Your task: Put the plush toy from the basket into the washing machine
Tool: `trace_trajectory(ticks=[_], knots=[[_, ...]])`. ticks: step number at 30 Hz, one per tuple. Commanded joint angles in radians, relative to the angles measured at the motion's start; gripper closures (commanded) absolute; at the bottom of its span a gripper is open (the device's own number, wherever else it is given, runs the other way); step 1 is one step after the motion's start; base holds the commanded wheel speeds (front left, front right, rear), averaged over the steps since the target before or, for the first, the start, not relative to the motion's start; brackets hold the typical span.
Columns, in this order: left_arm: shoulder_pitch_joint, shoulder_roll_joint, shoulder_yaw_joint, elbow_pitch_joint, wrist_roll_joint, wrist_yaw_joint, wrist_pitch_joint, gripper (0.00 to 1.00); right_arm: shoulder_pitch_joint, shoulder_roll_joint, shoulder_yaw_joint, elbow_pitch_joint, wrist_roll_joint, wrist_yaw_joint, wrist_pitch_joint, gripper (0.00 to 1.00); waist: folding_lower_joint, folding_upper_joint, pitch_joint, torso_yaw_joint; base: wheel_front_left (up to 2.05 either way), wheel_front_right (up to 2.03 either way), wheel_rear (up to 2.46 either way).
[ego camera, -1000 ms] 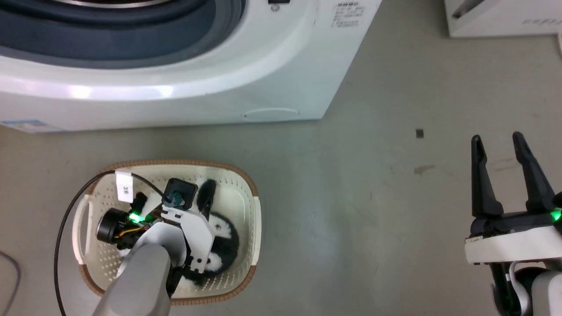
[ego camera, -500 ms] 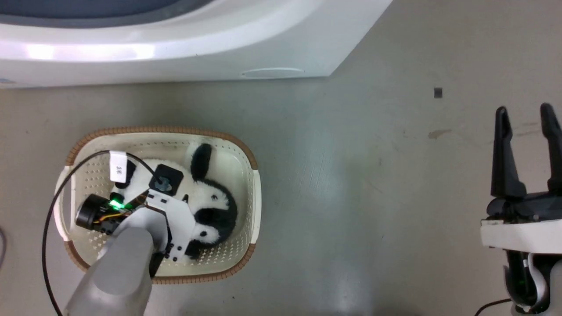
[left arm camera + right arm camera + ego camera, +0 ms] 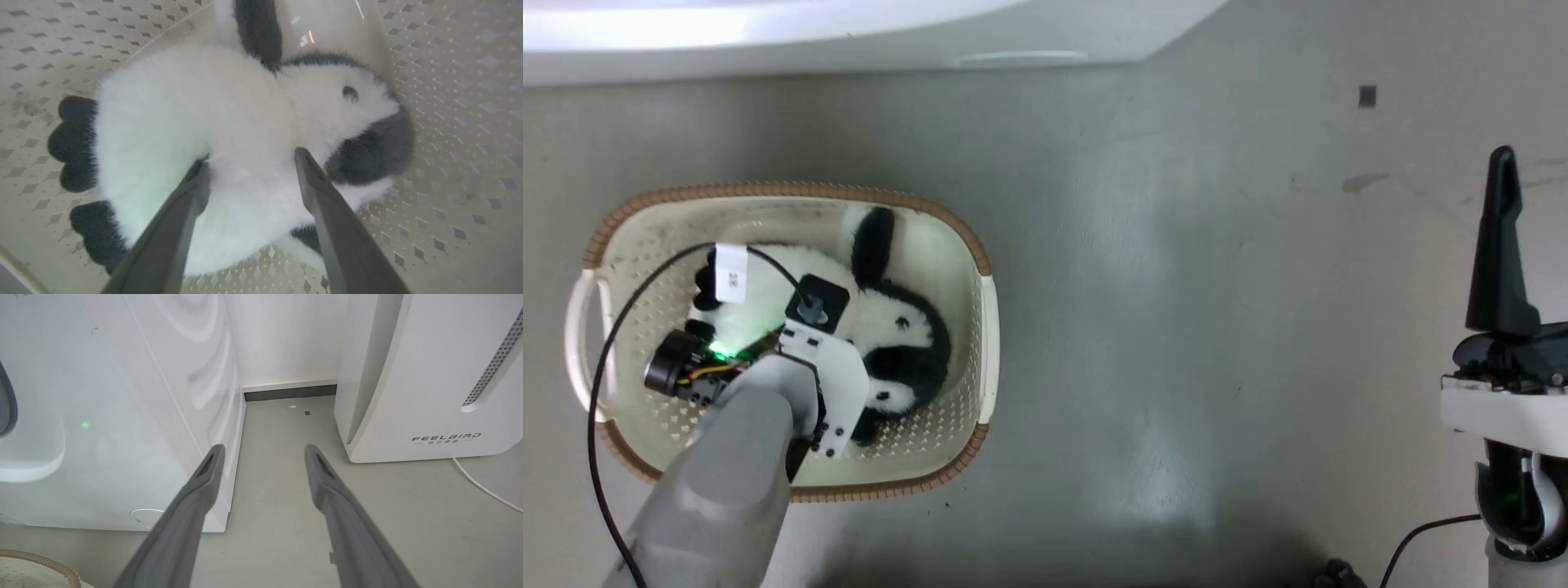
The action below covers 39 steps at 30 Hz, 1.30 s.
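So, L arm [image 3: 727, 474]: pale forearm rises from lower left of head view; wrist bent down into the basket [image 3: 784, 189], aimed at its bottom.
L jaws: released, clear gap btw. them, not clenched on anything.
L fingers [image 3: 171, 228]: both tips at the white fur of the plush toy [image 3: 245, 122], one each side of a strip of its body. Can't tell if they press in or only brush the fur.
Plush toy: inside the basket, lying on the perforated bottom, under my L wrist. In head view its head w/ black patch is toward the basket's right wall, black paws toward the left, one black limb toward the far rim.
Basket: on the floor [image 3: 1176, 327], in front of the washing machine [image 3: 768, 33], not touching it.
Cable [image 3: 600, 367]: black, loops from L wrist out over the basket's left rim and back; white tag [image 3: 730, 273] on it.
R arm [image 3: 1503, 408]: at right edge of head view, well apart from the basket, over bare floor.
R jaws: released, spread, nothing btw. them.
R fingers [image 3: 188, 522]: in R wrist view they point at the floor strip btw. the washing machine and a white FEELBIRD appliance [image 3: 408, 375].
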Motion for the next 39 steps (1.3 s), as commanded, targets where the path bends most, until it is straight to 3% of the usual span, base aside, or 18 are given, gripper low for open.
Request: trace_trajectory(ticks=[1,28,29,30,39], knots=[[-0.033,0.01,-0.013,0.029,-0.013,-0.002,-0.002,0.0,-0.026,-0.001,-0.007,-0.013,0.008,0.0,-0.011,0.0,-0.0001,0.0,0.025,-0.003,0.0,0.0,0.0],[-0.237,0.015,-0.154,0.306,-0.08,-0.007,0.036,0.0,-0.106,-0.001,-0.05,-0.102,0.072,0.001,-0.067,0.0,-0.0001,0.0,0.243,-0.013,0.0,0.0,0.0],[-0.258,0.014,-0.174,0.337,-0.088,-0.017,0.053,0.76,-0.114,-0.001,-0.059,-0.109,0.079,0.001,-0.073,0.0,-0.0001,0.0,0.262,-0.013,0.0,0.0,0.0],[-0.261,0.014,-0.182,0.341,-0.086,-0.022,0.055,1.0,-0.116,-0.001,-0.061,-0.109,0.079,0.001,-0.074,0.0,-0.0001,0.0,0.262,-0.013,0.0,0.0,0.0],[-0.242,-0.001,-0.194,0.341,-0.101,-0.033,0.031,1.0,-0.117,-0.001,-0.061,-0.093,0.088,0.001,-0.074,0.0,-0.0001,0.0,0.204,-0.006,0.0,0.0,0.0]])
